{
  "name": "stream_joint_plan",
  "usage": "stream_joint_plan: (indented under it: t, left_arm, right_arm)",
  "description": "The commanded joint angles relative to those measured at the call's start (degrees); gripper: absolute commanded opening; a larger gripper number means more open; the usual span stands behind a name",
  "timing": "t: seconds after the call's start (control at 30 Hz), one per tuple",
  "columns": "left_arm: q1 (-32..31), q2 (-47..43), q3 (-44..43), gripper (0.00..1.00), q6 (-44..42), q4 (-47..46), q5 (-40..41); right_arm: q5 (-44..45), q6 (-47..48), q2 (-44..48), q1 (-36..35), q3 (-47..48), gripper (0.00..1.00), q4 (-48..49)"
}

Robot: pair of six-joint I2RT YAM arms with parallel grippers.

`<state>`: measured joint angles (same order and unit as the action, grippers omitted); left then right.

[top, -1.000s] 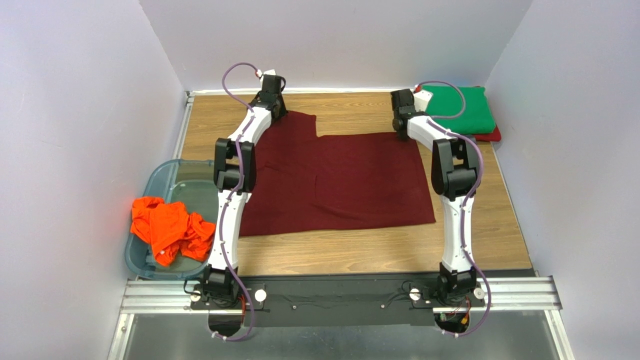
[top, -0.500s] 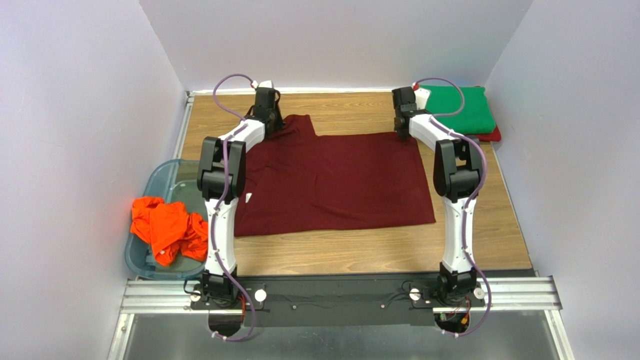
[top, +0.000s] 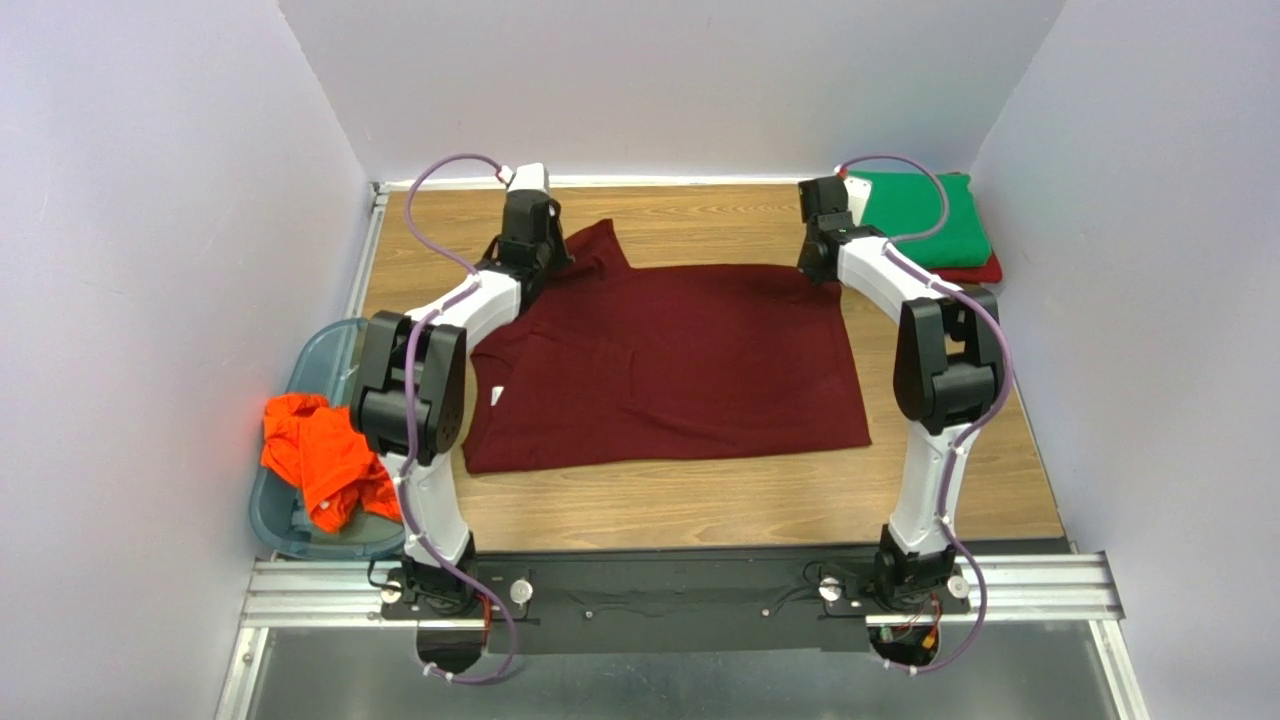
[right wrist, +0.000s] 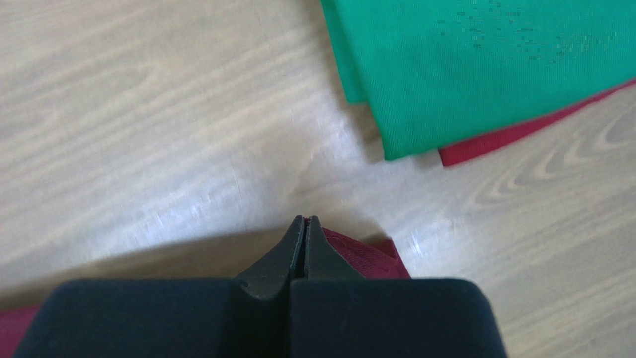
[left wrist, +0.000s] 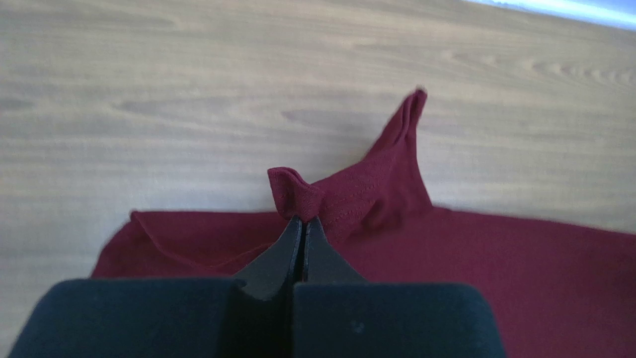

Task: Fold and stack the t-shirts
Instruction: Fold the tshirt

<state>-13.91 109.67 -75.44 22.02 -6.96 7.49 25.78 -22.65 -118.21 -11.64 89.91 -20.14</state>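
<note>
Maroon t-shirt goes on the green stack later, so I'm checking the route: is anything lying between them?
Nothing visible. Only bare wooden table lies between the maroon t-shirt and the green folded shirt; the right tool, shut on the maroon corner, sits at that gap's edge.

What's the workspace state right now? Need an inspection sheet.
Surface: wooden table, bare wood around the cloth.
Job's things: maroon t-shirt spread mid-table; green t-shirt folded on a red t-shirt in the far right corner; orange t-shirt crumpled in a bin.
Clutter: translucent bin at the left edge; otherwise nothing seen.
Grippers: left gripper shut on the maroon t-shirt's far left corner; right gripper shut on its far right corner.
Cables: purple cables loop along both arms.
Surroundings: plain pale walls on three sides; metal rail at the near edge.
</note>
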Motion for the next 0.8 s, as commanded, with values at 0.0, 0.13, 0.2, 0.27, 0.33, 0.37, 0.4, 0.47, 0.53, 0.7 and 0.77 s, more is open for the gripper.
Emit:
stream_joint_plan:
  t: [0.0, 0.13, 0.2, 0.27, 0.33, 0.37, 0.4, 0.47, 0.53, 0.7, 0.77]
  left_arm:
    - [-2.52, -5.24, 6.26, 0.0, -0.41, -2.27, 4.9]
    - [-4.36, -10.86, 12.75, 0.0, 1.27, -2.35, 7.62]
    - [-4.63, -12.63, 14.61, 0.0, 2.49, -2.27, 7.89]
    - [-4.98, -15.26, 17.42, 0.0, 3.38, -2.27, 7.72]
    - [-5.25, -17.8, 19.18, 0.0, 4.25, -2.27, 7.46]
    - [-5.51, -18.69, 20.67, 0.0, 4.52, -2.18, 7.37]
    - [-5.69, -19.66, 21.64, 0.0, 4.96, -2.09, 7.45]
    - [-5.95, -22.56, 24.1, 0.0, 5.92, -2.0, 6.84]
    - [-6.13, -24.75, 25.77, 0.0, 6.63, -1.66, 6.67]
    - [-6.22, -32.14, 30.08, 0.0, 9.35, 0.54, 6.4]
    - [-6.39, -34.25, 31.57, 0.0, 10.32, 2.03, 6.14]
  right_arm:
    - [-2.49, 0.77, 3.77, -0.66, -4.29, 0.01, 0.36]
    - [-2.14, 0.42, 7.02, -0.67, -7.81, 0.01, 0.72]
    - [-1.96, 0.33, 7.99, -0.66, -9.48, 0.01, 0.72]
    - [-1.7, 0.33, 9.49, -0.58, -10.98, 0.01, 0.72]
    - [-1.44, 0.33, 10.37, -0.67, -11.77, 0.01, 0.72]
    - [-1.43, 0.42, 10.98, -0.58, -12.12, 0.01, 0.72]
    - [-1.43, 0.59, 11.25, -0.66, -12.65, 0.01, 0.63]
    - [-1.61, 0.51, 11.95, -0.67, -13.35, 0.01, 0.72]
    - [-1.61, 0.68, 12.74, -0.67, -14.05, 0.01, 0.63]
    - [-1.79, 1.21, 14.5, -0.66, -15.29, 0.01, 0.63]
    - [-1.7, 1.47, 15.12, -0.67, -15.9, 0.01, 0.63]
